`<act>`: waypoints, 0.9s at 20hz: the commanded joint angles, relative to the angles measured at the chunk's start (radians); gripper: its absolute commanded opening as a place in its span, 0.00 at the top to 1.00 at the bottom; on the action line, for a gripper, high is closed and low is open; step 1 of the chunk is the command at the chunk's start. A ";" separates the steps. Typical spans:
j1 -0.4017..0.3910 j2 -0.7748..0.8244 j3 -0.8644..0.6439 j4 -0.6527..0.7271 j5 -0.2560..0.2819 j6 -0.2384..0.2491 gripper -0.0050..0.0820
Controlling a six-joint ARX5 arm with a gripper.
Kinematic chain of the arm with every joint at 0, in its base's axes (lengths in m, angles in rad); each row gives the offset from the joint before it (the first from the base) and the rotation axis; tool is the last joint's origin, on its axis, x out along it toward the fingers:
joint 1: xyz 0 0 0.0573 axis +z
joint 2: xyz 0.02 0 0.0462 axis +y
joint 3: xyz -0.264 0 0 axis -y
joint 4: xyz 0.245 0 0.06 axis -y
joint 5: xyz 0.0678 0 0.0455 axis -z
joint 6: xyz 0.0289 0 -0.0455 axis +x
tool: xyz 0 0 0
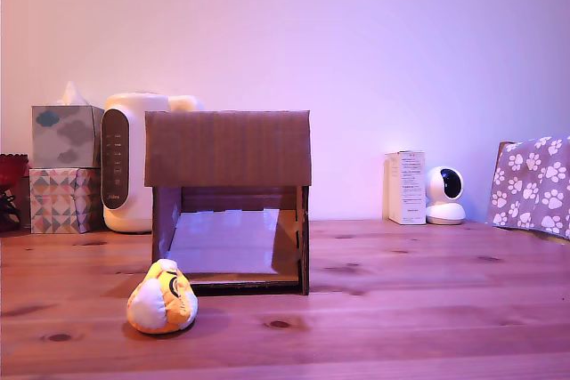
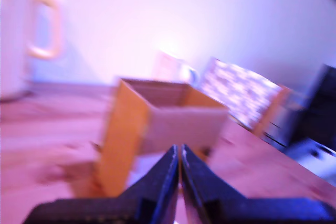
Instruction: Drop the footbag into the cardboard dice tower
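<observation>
The footbag point(image 1: 162, 297) lies on the bench point(image 1: 427, 309), just before the tower point(image 1: 228, 198) at its front corner on the exterior view's left; the jaws point(image 2: 180, 182) are pressed together, empty, raised and facing the tower's open top; the footbag is outside the wrist view; no writing is legible.

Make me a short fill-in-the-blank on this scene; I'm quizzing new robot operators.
1. The footbag lies on the ____.
2. In the wrist view, the gripper has its jaws ____.
3. The cardboard dice tower has a front opening showing a pale ____.
4. In the exterior view, the footbag is toward the tower's ____ front corner.

Missing words: table; shut; ramp; left
</observation>
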 commanded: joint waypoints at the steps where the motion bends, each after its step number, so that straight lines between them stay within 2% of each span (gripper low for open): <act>1: -0.041 0.040 0.011 0.011 0.002 -0.005 0.97; 4: -0.157 0.143 0.011 0.029 -0.025 0.016 0.97; 6: -0.237 0.227 0.011 0.064 -0.073 0.041 0.97; 11: -0.423 0.465 0.011 0.150 -0.273 0.097 0.97; 14: -0.480 0.613 0.011 0.233 -0.365 0.117 0.97; 16: -0.492 0.699 0.012 0.297 -0.380 0.134 0.97; 17: -0.491 0.738 0.013 0.329 -0.380 0.138 0.93; 18: -0.491 0.770 0.013 0.361 -0.380 0.138 0.80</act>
